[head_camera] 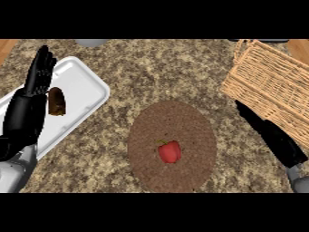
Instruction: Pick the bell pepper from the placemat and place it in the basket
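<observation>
You are at the very start: the small red bell pepper with a green stem [169,151] has not been picked up yet. It lies on the round brown woven placemat [172,122], a bit toward the mat's near edge, in the middle of the speckled stone counter [156,68].

Your right hand [267,131] is black, with straight fingers, and holds nothing. It sits near the counter's right edge, just beside the tan wicker basket [277,86] at the far right corner. Your next move, I think, is to swing that hand left over the mat, go down, and curl your fingers round the pepper.

Your left hand [40,72] rests with straight fingers over the white tray [83,81] at the left edge. A dark brown thing [56,101] lies on that tray.
</observation>
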`<state>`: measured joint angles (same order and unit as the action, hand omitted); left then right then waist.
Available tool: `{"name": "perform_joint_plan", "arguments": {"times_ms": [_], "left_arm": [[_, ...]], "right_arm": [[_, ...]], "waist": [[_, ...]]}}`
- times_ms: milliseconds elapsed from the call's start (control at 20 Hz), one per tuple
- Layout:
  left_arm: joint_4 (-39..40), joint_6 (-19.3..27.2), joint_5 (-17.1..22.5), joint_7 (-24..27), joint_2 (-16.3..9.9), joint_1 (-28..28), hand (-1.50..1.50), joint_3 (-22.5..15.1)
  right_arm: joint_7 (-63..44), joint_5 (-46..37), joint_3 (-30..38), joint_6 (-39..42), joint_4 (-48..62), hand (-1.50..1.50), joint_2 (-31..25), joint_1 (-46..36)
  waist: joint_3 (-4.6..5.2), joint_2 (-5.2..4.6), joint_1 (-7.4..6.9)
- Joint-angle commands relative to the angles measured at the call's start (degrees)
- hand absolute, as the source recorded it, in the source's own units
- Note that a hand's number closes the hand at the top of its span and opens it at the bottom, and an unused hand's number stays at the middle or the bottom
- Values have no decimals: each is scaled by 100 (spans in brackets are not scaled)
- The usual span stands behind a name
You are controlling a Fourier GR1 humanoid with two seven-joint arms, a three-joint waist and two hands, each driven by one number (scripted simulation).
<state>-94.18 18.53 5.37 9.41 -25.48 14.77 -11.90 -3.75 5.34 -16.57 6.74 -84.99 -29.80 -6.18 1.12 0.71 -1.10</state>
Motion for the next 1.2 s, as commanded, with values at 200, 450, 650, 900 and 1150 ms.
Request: {"name": "perform_joint_plan", "arguments": {"times_ms": [200, 450, 650, 900, 1150], "left_arm": [[760, -347, 586, -847, -5, -457, 0, 125], [1085, -675, 897, -1464, 72, -511, 0, -68], [1379, -738, 1082, -1625, 1, -433, 0, 215], [1575, -794, 1125, -1785, 9, -325, 0, 468], [1564, -839, 1187, -1855, -79, -339, 0, 543]], "right_arm": [[1019, 1112, -93, 799, -684, 150, 1302, -1733], [2238, -969, -1539, 1447, -1361, -150, 840, -2637], [2885, -2230, -2684, 82, -1115, -150, 2099, -2012], [1172, -3168, -3337, -308, -1419, -150, 2735, -1899], [-975, -3788, -3174, 662, -1612, -150, 2595, -2930]], "waist": [[-137, -232, -500], [-117, -143, -496], [-116, -100, -61], [-108, -49, 138], [-92, 12, 198]]}}
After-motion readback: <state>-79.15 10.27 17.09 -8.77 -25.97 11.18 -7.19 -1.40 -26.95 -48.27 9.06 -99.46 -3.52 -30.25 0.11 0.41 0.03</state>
